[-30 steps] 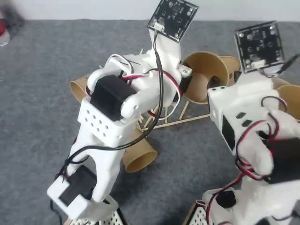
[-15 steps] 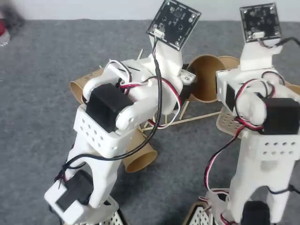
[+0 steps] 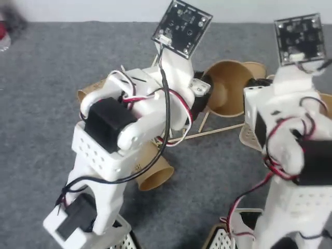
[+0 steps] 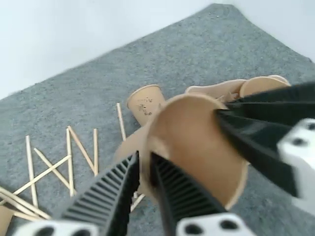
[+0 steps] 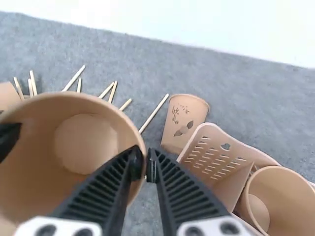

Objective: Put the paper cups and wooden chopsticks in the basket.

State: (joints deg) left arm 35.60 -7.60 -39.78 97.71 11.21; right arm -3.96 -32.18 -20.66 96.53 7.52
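Observation:
A tan paper cup (image 3: 228,89) hangs on its side above the grey mat, mouth toward the camera. My left gripper (image 4: 143,167) is shut on one side of the cup (image 4: 197,142). My right gripper (image 5: 141,164) is shut on the rim of the same cup (image 5: 74,147), opposite the left one. The tan perforated basket (image 5: 216,157) lies just past it with another cup (image 5: 270,201) in it. Wooden chopsticks (image 3: 218,132) lie under the arms, and more chopsticks (image 4: 69,152) are scattered on the mat.
A loose cup (image 3: 153,175) lies near the left arm's base, and another cup (image 3: 87,94) peeks out at its far side. One cup (image 5: 184,120) rests beside the basket (image 3: 248,136). White perforated arm bases (image 3: 223,239) sit at the near edge.
The right arm has risen and straightened beside the held cup, its wrist camera going up then settling a little lower. The left arm has leaned slightly left, still holding the cup.

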